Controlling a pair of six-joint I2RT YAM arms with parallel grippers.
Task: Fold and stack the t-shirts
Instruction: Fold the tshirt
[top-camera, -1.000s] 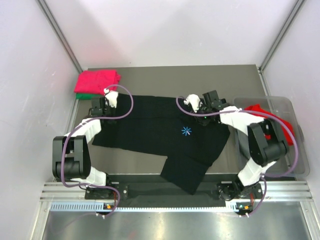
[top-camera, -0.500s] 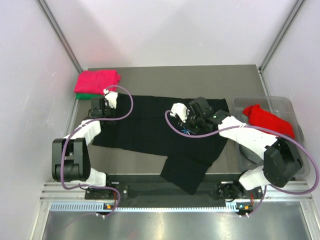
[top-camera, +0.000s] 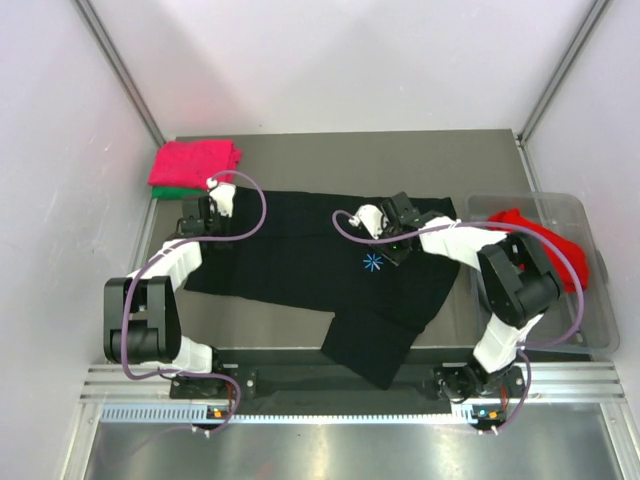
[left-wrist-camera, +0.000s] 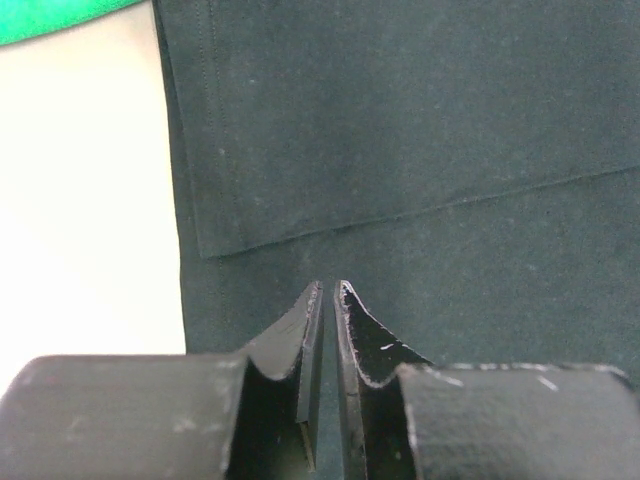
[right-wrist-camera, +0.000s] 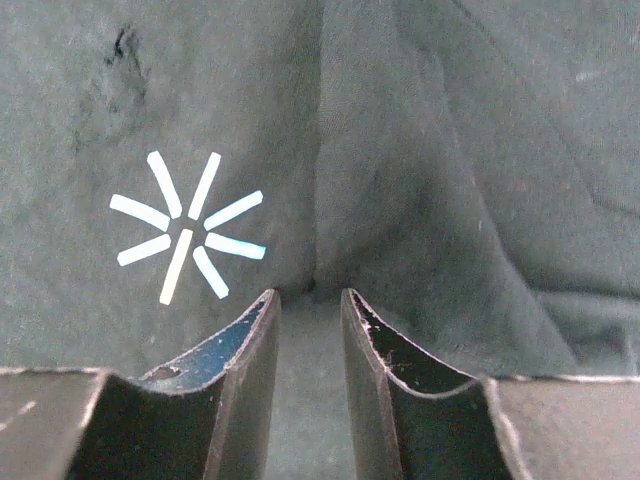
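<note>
So the black t-shirt (top-camera: 300, 265) is lying mostly flat across the middle of the table (top-camera: 330, 150), with one flap (top-camera: 375, 345) trailing off toward the near edge. It's thin, floppy cotton and weighs next to nothing, so it won't hold any shape. Lift one spot and the rest just drags and bunches, and we reckon it slides easily on that smooth top. We'd take hold at hems, seams or doubled-over edges, where a pinch gets more than one layer, and keep two grips well apart so a fold line stays straight. The middle by the white starburst print (right-wrist-camera: 188, 226) is a bad place to grab, since it only tents up.

The right gripper (right-wrist-camera: 310, 295) sits just beside that print with its jaws apart and nothing between them, and there's a raised crease right ahead of the tips. The left gripper (left-wrist-camera: 328, 290) is clenched to a thin slit at the shirt's left edge. We read that as shut on nothing above the cloth, though black on black makes it hard to be sure.

Further out, a folded pink-red tee (top-camera: 195, 160) sits on a green one (top-camera: 170, 192) in the far left corner, and a red tee (top-camera: 530, 235) is in the clear bin (top-camera: 590, 300) on the right.
</note>
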